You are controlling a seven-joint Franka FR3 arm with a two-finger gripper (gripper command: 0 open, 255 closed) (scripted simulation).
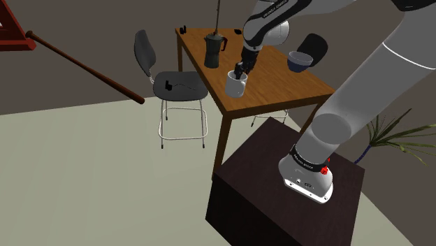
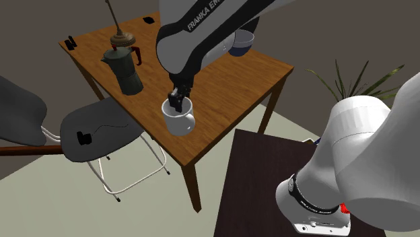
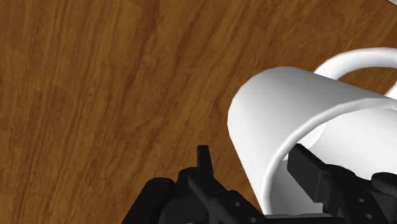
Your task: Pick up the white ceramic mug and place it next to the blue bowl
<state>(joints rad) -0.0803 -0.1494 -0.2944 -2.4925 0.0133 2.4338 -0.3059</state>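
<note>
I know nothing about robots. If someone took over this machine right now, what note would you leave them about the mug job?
Gripper: open, lowered onto the rim of the mug, one finger inside and one outside. The outer finger seems not to touch the wall yet.
Mug: upright on the table, not lifted.
Bowl: on the same table, at the corner toward the shoulder view's upper right, well apart from the mug.
Done: approach and lining up on the rim.
Left: close on the wall, lift, carry over, set the mug down beside the bowl, release.

"FRANKA EM…" on the arm (image 2: 202, 28)
</note>
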